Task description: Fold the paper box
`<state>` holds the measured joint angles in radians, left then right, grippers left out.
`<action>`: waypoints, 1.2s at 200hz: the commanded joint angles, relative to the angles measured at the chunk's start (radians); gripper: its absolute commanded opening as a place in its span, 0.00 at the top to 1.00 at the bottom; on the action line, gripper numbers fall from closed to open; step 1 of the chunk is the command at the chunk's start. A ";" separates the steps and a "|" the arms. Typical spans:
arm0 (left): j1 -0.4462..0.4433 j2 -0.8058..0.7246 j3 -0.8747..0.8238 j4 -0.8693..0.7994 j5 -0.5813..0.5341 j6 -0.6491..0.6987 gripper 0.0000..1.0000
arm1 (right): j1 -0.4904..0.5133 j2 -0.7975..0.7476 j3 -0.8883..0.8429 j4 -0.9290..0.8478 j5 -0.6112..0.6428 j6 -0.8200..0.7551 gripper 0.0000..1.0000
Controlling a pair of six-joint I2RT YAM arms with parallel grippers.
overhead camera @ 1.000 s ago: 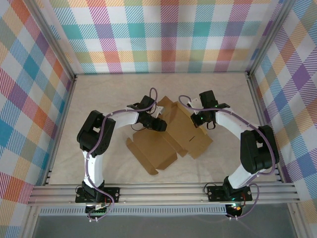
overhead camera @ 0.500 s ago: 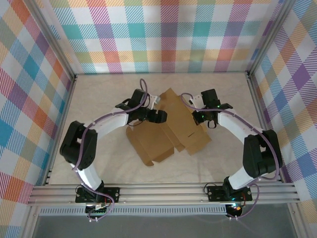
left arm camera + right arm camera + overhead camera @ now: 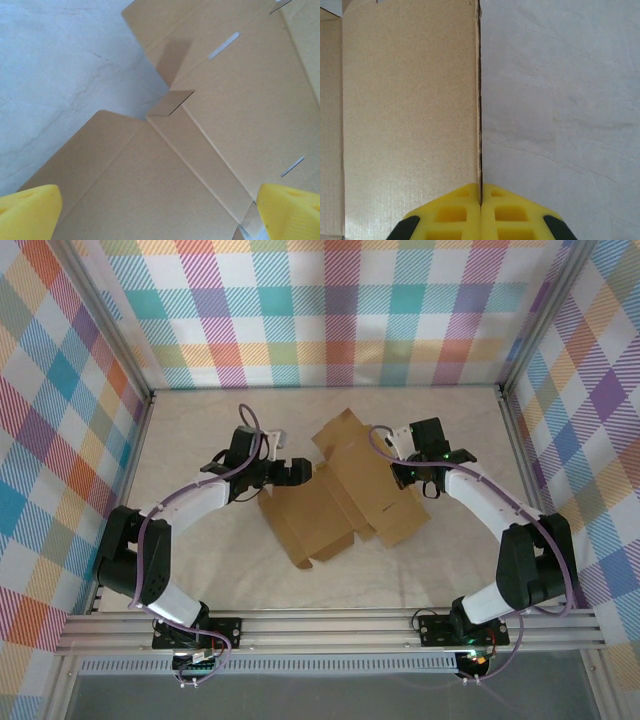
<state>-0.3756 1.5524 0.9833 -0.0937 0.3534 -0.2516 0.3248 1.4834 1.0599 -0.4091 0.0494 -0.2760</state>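
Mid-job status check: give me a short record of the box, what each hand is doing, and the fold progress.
paper box: unfolded brown sheet lying on the table
left hand: open, fingers spread over the sheet's left part, contact unclear
right hand: shut on the sheet's right edge
fold progress: no walls formed yet

The paper box (image 3: 340, 495) lies opened out near the middle of the table (image 3: 200, 570), a plain brown, unmarked die-cut sheet, mostly flat. One long panel runs from 11 o'clock toward 4 o'clock, and a broad flap spreads toward 7 o'clock. Up close, it shows creases, thin slits and a small tab (image 3: 170, 102) tilted up.
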 commanded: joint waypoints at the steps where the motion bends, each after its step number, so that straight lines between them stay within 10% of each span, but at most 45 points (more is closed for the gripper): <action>1: 0.021 -0.035 -0.020 0.047 -0.004 -0.017 0.00 | 0.026 -0.029 0.012 -0.009 0.111 -0.032 1.00; 149: -0.006 0.057 0.083 0.113 0.008 -0.215 0.00 | 0.251 0.041 -0.072 0.322 0.673 -0.297 1.00; 240: -0.119 0.205 0.453 -0.032 0.067 -0.694 0.10 | 0.325 0.091 -0.147 0.592 0.793 -0.426 1.00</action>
<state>-0.4469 1.7161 1.3376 -0.0803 0.3840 -0.7967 0.6304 1.5654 0.9253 0.0589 0.7902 -0.6601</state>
